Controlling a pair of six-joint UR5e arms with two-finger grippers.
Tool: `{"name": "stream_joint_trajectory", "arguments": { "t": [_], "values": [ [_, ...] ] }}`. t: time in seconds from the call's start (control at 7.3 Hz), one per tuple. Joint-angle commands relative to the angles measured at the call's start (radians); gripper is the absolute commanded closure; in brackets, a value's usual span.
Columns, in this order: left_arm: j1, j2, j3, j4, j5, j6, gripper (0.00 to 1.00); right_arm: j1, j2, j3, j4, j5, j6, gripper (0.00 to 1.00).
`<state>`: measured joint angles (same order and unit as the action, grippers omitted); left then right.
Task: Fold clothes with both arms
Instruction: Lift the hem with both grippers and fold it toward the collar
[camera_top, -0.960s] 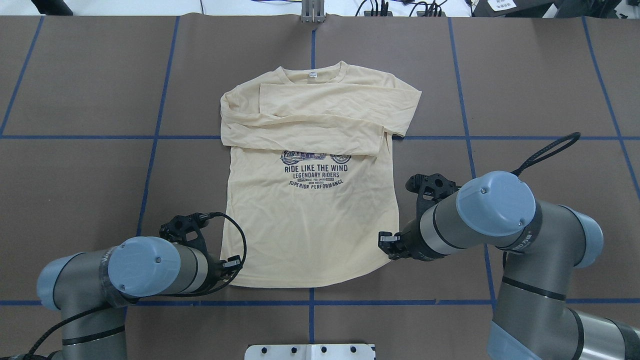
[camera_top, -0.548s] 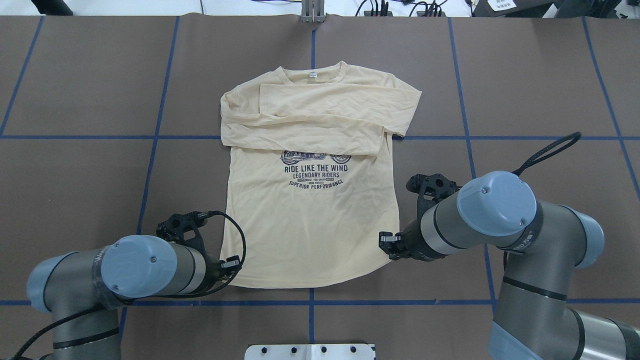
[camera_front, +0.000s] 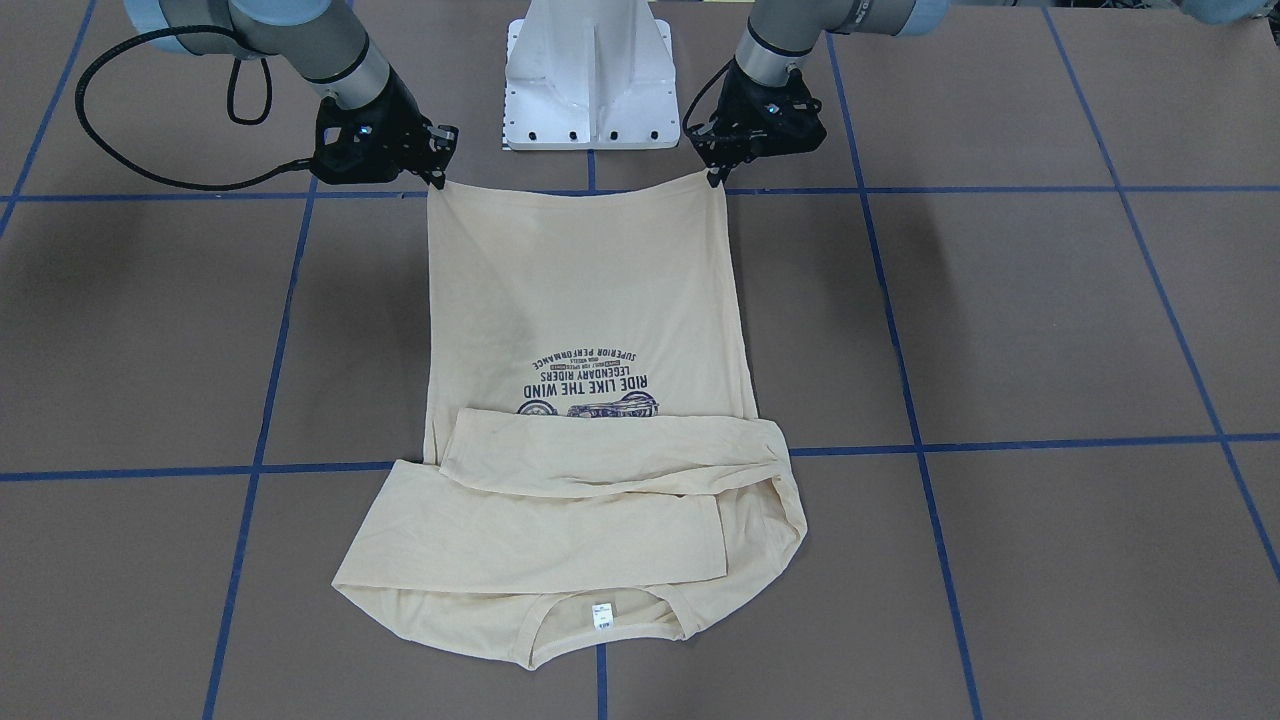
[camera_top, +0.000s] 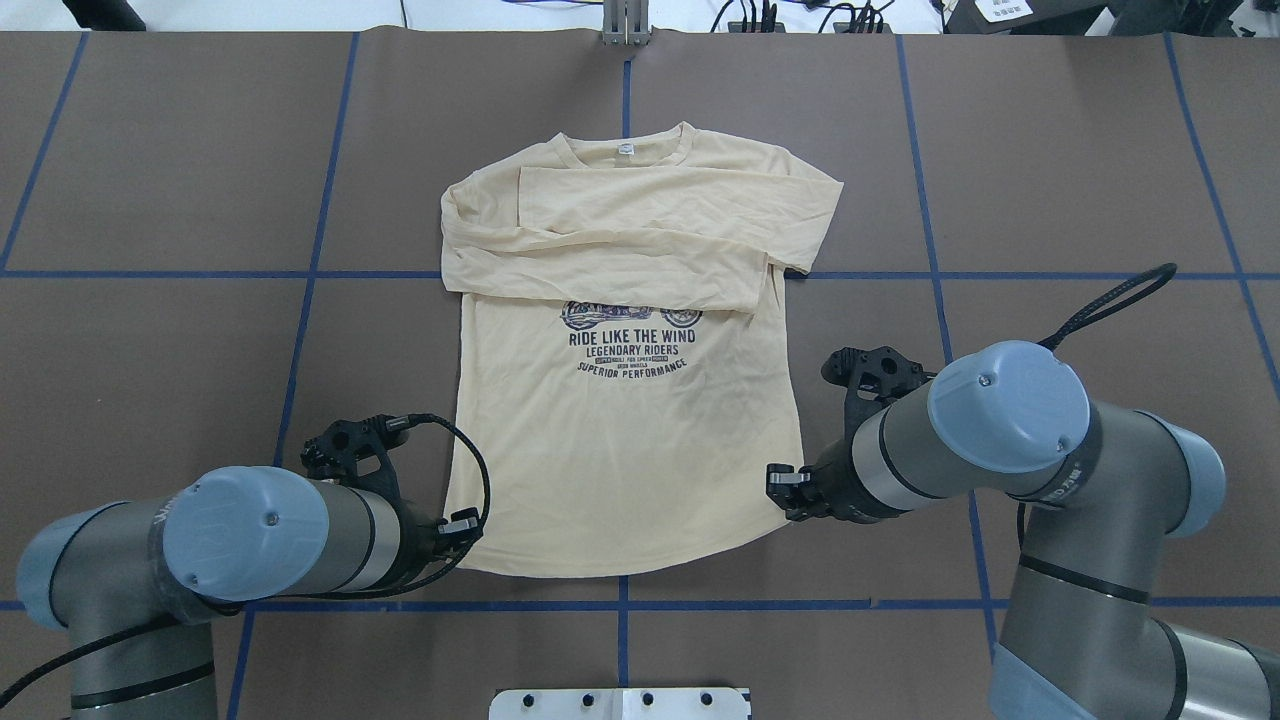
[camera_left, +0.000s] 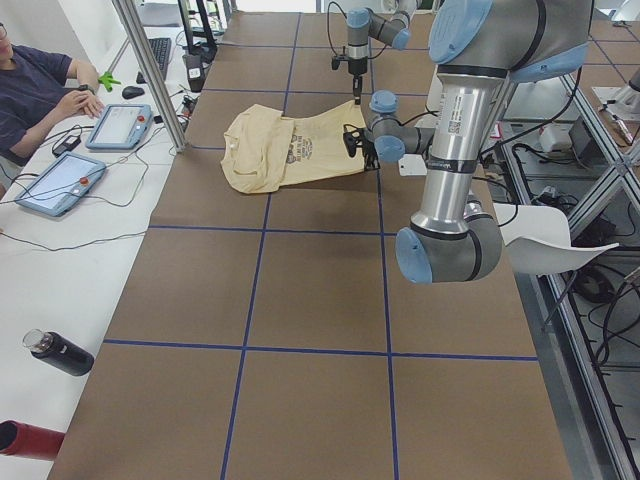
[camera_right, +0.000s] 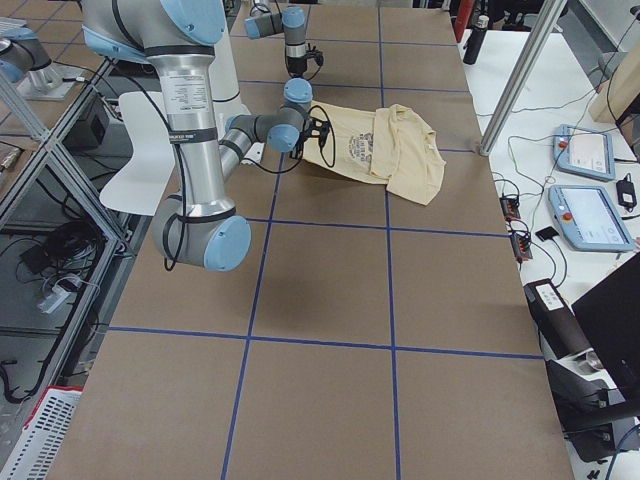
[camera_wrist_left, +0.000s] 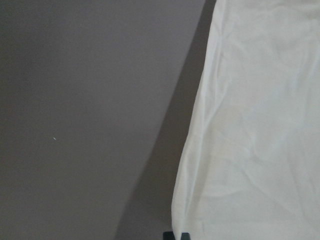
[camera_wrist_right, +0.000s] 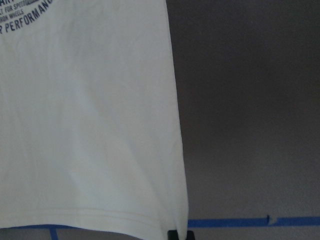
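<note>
Since left gripper (camera_top: 470, 527) and right gripper (camera_top: 780, 481) each clamp a corner of the shirt (camera_top: 620, 460) hem (camera_top: 620, 570), raise both evenly. Keep the hem taut toward the collar (camera_top: 655, 159).

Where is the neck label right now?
Overhead view: the neck label sits inside the collar at the far edge of the shirt, over the centre blue line, just beyond the folded sleeves.

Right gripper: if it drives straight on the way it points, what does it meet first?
The shirt: the right gripper points at its hem corner, which looks already pinched in the jaws. Past that, probably the table, though depth is unclear.
</note>
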<state>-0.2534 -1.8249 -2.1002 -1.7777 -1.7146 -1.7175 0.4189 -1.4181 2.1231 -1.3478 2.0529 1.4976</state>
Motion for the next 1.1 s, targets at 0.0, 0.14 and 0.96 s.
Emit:
{"name": "stream_joint_trajectory", "arguments": {
  "t": [0.0,0.14,0.96],
  "values": [
    [0.070,0.001,-0.038,0.020,-0.002,-0.002,1.00,-0.055,-0.042,0.035,-0.001,0.099,0.094,1.00],
    [0.110,0.001,-0.088,0.074,-0.008,-0.005,1.00,-0.087,-0.042,0.037,0.001,0.133,0.184,1.00],
    [-0.095,-0.040,-0.139,0.113,-0.161,0.004,1.00,0.193,0.017,0.006,0.010,0.181,0.082,1.00]
  ]
}}
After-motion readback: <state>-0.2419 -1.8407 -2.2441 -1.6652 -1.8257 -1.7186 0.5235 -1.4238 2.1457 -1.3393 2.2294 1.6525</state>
